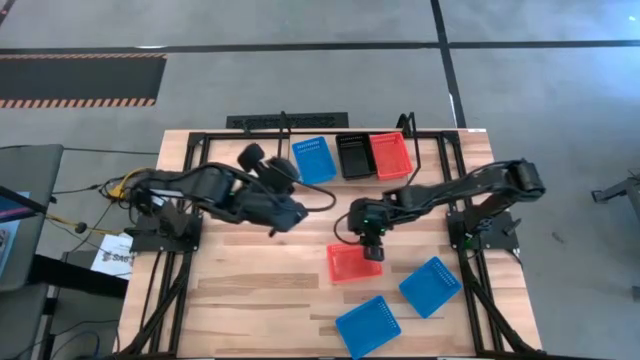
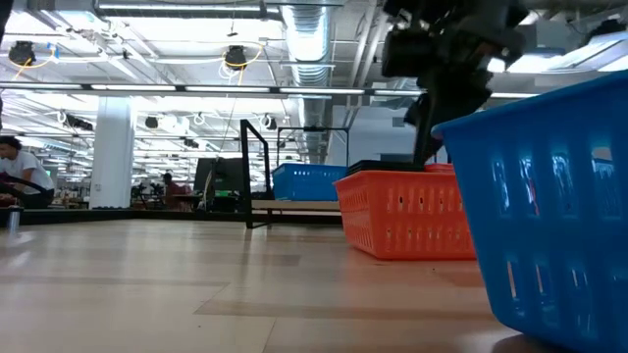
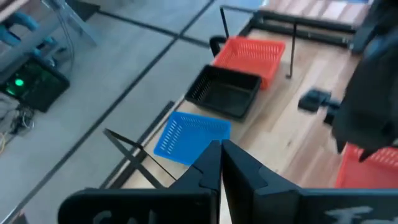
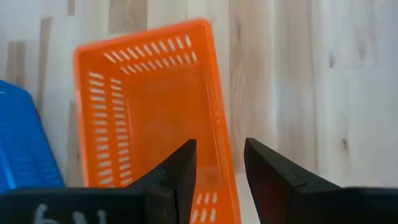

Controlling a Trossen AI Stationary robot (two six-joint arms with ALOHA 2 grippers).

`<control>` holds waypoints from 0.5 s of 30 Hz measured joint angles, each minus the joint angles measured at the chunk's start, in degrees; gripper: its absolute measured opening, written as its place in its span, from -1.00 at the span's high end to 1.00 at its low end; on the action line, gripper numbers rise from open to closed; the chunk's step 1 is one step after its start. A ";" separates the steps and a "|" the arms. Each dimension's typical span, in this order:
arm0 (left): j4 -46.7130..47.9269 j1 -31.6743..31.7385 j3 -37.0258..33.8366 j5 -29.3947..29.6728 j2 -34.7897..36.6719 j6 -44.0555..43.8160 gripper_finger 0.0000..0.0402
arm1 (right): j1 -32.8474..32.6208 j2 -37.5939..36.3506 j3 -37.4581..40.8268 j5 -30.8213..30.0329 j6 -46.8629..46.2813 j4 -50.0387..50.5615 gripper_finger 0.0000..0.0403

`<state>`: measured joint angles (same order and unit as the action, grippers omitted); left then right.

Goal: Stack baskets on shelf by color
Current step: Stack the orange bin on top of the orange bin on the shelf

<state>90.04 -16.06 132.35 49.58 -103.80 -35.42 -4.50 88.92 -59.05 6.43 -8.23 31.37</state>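
Note:
On the shelf point(image 1: 432, 150) at the table's far edge stand a blue basket point(image 1: 313, 160), a black basket point(image 1: 352, 155) and a red-orange basket point(image 1: 391, 155), side by side. My left gripper point(image 3: 220, 155) is shut and empty, raised above the table near the blue one. Another red-orange basket point(image 1: 350, 263) rests on its bottom mid-table. My right gripper point(image 4: 219, 168) is open, slanting down over this basket's far end. One finger is over the inside and one outside its long wall point(image 4: 219, 124), with a gap to each.
Two more blue baskets point(image 1: 430, 287) point(image 1: 368, 325) lie on the table near its front right; one of them fills the right of the low view point(image 2: 549, 206). Black frame rods point(image 1: 470, 290) run along both table sides. A person sits far off in the room point(image 2: 20, 172).

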 joint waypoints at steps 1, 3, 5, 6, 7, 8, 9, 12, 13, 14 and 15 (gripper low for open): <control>0.00 -0.18 0.00 0.26 0.57 0.12 1.00 | 0.38 0.73 0.02 0.63 0.49 0.07 0.23; -0.02 -0.50 0.00 0.25 1.51 0.41 1.00 | 0.87 2.16 0.03 2.19 1.19 -0.84 0.23; 0.00 -0.54 0.00 0.39 1.80 1.14 1.00 | 1.29 3.58 0.02 3.42 1.42 -0.96 0.23; -0.02 -0.54 0.00 0.43 1.80 1.60 1.00 | 1.44 4.33 0.02 4.37 1.53 -0.95 0.24; -0.02 -0.54 0.00 0.39 1.70 2.21 1.00 | 1.63 5.04 0.02 5.18 1.94 -1.08 0.24; 0.00 -0.54 -0.04 0.35 1.61 2.98 1.00 | 1.70 5.45 0.02 5.86 2.33 -0.97 0.25; -0.02 -0.54 -0.04 0.29 1.57 3.31 1.00 | 1.69 5.92 0.04 6.27 2.58 -1.03 0.25; -0.01 -0.52 -0.04 0.26 1.56 4.02 1.00 | 1.68 7.82 0.04 8.14 2.85 -1.42 0.26; -0.02 -0.47 -0.04 0.26 1.56 4.09 1.00 | 1.67 8.50 0.07 8.73 2.93 -1.57 0.26; -0.02 -0.41 -0.04 0.26 1.54 4.11 1.00 | 1.66 9.16 0.04 9.10 2.93 -2.19 0.26; -0.02 -0.39 -0.04 0.26 1.54 4.11 1.00 | 1.64 9.69 0.04 9.12 3.14 -1.97 0.26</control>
<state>90.02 -16.45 132.31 49.84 -102.26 -31.31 -2.85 98.61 -59.00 15.55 -5.09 29.40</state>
